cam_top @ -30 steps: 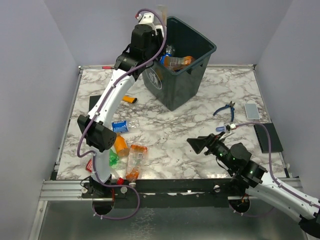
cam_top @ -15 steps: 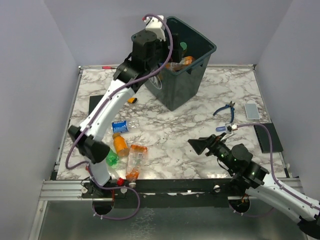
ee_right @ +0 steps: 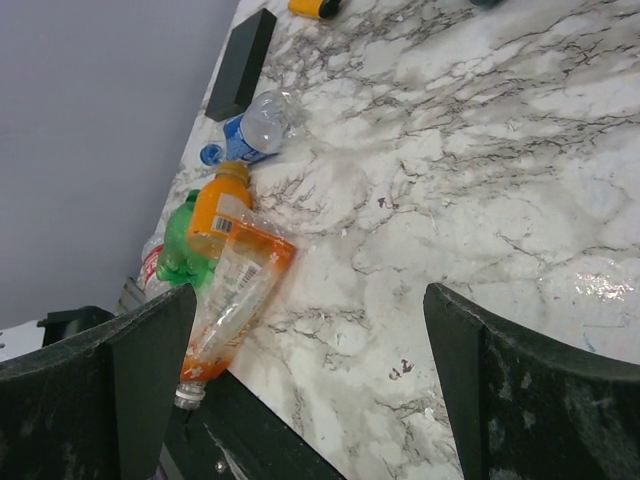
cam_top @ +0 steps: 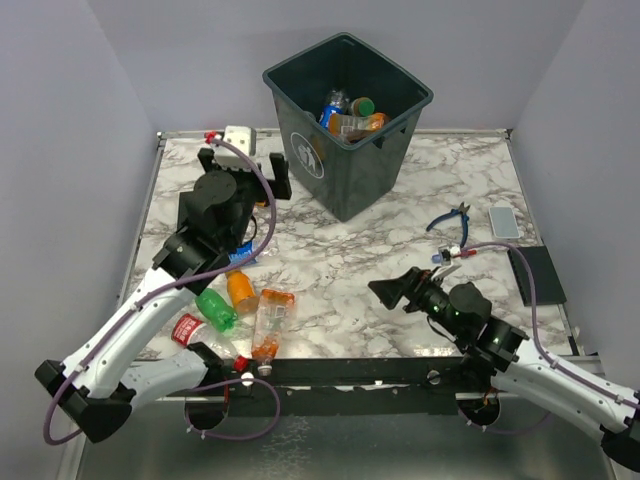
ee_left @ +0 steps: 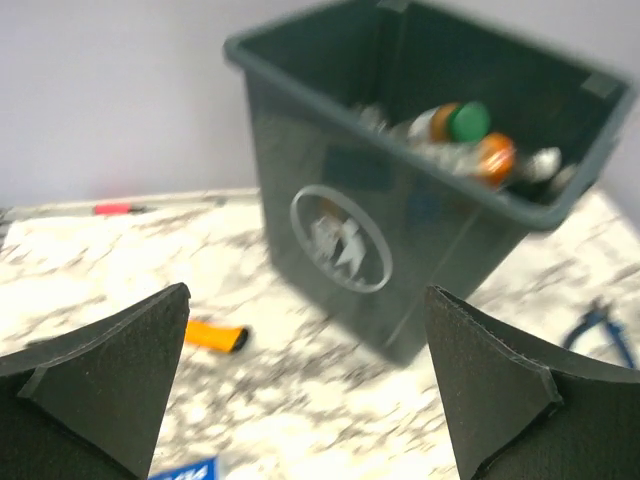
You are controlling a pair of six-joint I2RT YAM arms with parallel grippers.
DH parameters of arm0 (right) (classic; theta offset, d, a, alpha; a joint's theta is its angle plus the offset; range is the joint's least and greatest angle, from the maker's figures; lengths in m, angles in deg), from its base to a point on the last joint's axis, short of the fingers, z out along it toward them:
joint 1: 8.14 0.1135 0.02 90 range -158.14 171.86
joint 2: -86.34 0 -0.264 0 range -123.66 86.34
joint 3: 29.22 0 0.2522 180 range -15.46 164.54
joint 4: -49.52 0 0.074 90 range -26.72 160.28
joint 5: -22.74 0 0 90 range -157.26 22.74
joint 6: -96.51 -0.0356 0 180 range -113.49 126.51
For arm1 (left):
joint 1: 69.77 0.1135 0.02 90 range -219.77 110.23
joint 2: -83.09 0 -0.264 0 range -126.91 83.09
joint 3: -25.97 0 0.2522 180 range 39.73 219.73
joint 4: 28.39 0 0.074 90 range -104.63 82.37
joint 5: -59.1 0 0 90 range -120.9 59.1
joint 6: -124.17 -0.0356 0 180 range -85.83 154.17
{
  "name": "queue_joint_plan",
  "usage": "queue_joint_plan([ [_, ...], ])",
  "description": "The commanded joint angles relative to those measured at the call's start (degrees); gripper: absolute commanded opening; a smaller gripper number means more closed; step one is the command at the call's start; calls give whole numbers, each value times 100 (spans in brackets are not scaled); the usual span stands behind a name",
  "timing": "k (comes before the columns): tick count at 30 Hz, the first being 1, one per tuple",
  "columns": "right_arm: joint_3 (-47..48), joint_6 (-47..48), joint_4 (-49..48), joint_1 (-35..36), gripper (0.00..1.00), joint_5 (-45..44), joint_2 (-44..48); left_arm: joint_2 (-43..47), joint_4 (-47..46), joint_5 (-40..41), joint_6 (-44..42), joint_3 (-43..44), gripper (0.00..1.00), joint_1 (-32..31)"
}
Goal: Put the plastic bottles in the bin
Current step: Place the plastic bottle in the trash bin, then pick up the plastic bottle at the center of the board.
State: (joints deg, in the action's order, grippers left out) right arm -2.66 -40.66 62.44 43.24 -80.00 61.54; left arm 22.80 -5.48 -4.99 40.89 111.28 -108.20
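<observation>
Spotter: Your left arm has pulled back from over the bin (cam_top: 345,150) since a second ago. Its end effector (cam_top: 245,168) now hangs above the far left of the table (cam_top: 440,170), jaws spread wide and holding nothing.

Checker: Your right arm has barely shifted. Its end effector (cam_top: 393,284) sits low over the near right of the table, jaws wide apart with nothing between them.

Spotter: Your bin stands upright at the far middle, logo side facing the left arm. Several plastic bottles (cam_top: 350,112) lie inside it, one with a green cap.

Checker: You have five more on the table at the near left: a clear bottle (cam_top: 270,322) with an orange label, an orange bottle (cam_top: 241,290) just beside it, a green bottle (cam_top: 215,308), a red-labelled bottle (cam_top: 190,328) and a blue-labelled bottle (cam_top: 240,255) just beyond them.

Spotter: Blue-handled pliers (cam_top: 452,218) lie on the right, and an orange lighter (ee_left: 215,336) lies left of the bin.
</observation>
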Motion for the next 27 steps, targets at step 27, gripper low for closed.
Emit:
queue_joint_plan([
  [27, 602, 409, -450, 22, 98, 693, -1925, 407, 1094, -478, 1764, -2897, 99, 1],
])
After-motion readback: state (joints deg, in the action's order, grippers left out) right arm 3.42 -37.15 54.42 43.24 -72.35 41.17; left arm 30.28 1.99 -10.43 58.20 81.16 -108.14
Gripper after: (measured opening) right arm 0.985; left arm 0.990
